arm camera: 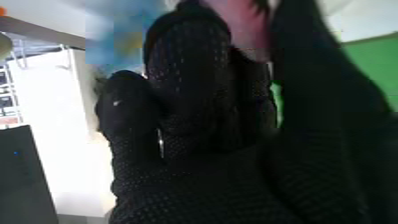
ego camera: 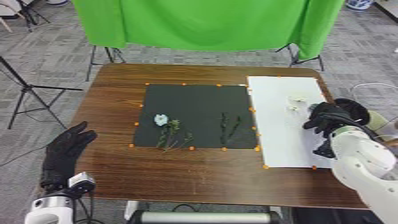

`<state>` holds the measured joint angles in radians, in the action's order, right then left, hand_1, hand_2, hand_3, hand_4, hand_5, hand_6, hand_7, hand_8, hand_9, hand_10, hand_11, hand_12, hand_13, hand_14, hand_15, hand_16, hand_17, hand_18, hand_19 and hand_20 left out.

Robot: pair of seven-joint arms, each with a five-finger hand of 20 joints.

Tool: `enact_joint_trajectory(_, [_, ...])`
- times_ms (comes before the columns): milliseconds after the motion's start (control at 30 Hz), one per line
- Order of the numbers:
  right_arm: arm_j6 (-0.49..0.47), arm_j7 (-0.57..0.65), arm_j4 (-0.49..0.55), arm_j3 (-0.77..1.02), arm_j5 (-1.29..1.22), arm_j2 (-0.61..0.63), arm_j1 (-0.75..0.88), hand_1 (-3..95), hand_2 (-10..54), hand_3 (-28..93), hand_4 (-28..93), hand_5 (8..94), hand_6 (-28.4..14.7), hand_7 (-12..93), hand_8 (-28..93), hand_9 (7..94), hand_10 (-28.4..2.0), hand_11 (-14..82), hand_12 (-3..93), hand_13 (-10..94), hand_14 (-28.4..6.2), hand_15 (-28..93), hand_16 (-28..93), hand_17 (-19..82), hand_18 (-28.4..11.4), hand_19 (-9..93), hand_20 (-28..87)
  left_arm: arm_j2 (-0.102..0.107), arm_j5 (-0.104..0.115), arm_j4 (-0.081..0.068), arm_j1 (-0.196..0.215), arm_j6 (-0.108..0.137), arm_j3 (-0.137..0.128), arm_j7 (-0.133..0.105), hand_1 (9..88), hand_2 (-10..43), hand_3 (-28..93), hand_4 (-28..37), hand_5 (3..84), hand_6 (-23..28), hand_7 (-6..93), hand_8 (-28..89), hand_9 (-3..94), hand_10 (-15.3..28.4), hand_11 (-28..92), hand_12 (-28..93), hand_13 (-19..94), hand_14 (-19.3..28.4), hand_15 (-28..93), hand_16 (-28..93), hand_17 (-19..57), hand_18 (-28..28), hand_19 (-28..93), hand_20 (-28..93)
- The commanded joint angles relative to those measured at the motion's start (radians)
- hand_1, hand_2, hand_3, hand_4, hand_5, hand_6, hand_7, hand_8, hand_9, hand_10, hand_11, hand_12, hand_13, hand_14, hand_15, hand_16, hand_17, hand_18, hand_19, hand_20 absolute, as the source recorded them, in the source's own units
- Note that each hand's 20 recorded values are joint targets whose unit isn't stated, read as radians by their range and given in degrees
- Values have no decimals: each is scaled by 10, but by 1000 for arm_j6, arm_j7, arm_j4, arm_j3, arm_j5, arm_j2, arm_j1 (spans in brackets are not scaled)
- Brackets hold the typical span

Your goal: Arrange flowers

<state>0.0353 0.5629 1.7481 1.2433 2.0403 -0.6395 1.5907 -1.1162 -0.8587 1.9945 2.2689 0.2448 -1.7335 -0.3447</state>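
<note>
In the head view my right hand [ego camera: 330, 116] is over the right edge of the white sheet [ego camera: 280, 142], with a small blue bloom [ego camera: 312, 106] beside it. White flowers [ego camera: 294, 102] lie on the sheet. A pale blue flower [ego camera: 161, 119] rests on the dark mat [ego camera: 195, 100] near leafy green stems [ego camera: 173, 131], and two thin green sprigs [ego camera: 233, 126] lie farther right. My left hand [ego camera: 67, 152] stays open at the table's left edge. The right wrist view has my right hand [arm camera: 195, 115] close to a pink thing [arm camera: 242, 22] and a blurred blue one [arm camera: 129, 37]; whether it holds either is unclear.
A black round container [ego camera: 354, 110] stands at the table's right edge, partly behind my right hand. Small orange markers line the mat and sheet. A green cloth [ego camera: 209, 25] hangs beyond the far edge of the brown table [ego camera: 178, 172]. Stands are on the floor around it.
</note>
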Motion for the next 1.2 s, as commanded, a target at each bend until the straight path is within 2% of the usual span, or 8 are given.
enact_joint_trajectory(33, [141,-33,75,-4,28,26,33,602,-94,637,-189,735,6,225,29,861,-108,54,299,928,-24,532,301,631,-126,932,427,-2,4,8,14,-7,-13,12,230,-95,738,-264,506,-3,187,-87,519,126,219,139,410,156,207,0,81,109,93,190])
enact_joint_trajectory(133, [187,-60,133,5,35,32,36,623,-95,631,-191,760,6,231,32,888,-99,58,330,934,-19,548,308,643,-121,932,450,-12,8,11,15,-1,-10,8,229,-95,738,-264,506,-1,185,-87,519,126,219,139,410,156,207,0,81,109,93,189])
enact_joint_trajectory(333, [171,-121,251,-77,12,14,-69,627,-95,631,-191,774,8,238,32,899,-95,59,346,937,-14,558,309,649,-118,932,472,-5,4,13,16,-1,-11,12,229,-95,738,-264,508,1,184,-86,520,126,219,138,410,156,207,0,81,109,94,189])
enact_joint_trajectory(533, [153,-176,304,-279,-86,-48,-235,625,-95,633,-195,776,14,238,25,898,-103,51,345,936,-12,562,312,649,-118,932,490,17,2,3,0,-15,-4,20,230,-95,738,-264,509,1,185,-86,520,126,219,138,410,156,208,0,81,109,93,189])
enact_joint_trajectory(600, [141,-208,291,-374,-81,-78,-303,624,-95,634,-195,778,14,238,24,898,-105,50,344,935,-11,566,313,649,-118,932,493,11,8,6,1,-2,-4,14,230,-95,738,-263,509,1,184,-86,520,126,219,138,410,156,208,0,81,108,93,189])
enact_joint_trajectory(767, [120,-250,247,-578,-98,-164,-452,623,-95,634,-198,779,16,240,21,898,-106,48,343,934,-11,573,312,650,-118,932,504,15,4,3,-4,-9,3,10,231,-95,738,-262,509,1,185,-85,520,125,219,139,410,156,208,-1,82,108,92,189])
enact_joint_trajectory(900, [106,-264,201,-669,-101,-236,-502,620,-95,637,-199,779,18,241,20,898,-104,48,343,935,-10,575,311,651,-118,932,508,5,5,8,6,-2,2,7,231,-95,738,-261,509,1,185,-86,520,125,219,139,409,156,208,-1,81,108,92,189])
enact_joint_trajectory(1200, [91,-280,129,-787,-112,-342,-590,618,-95,638,-202,779,21,243,15,899,-102,45,341,935,-10,584,310,653,-119,932,529,9,6,6,4,0,-3,3,230,-95,739,-258,508,2,185,-86,520,126,219,139,409,156,208,-1,81,108,92,189])
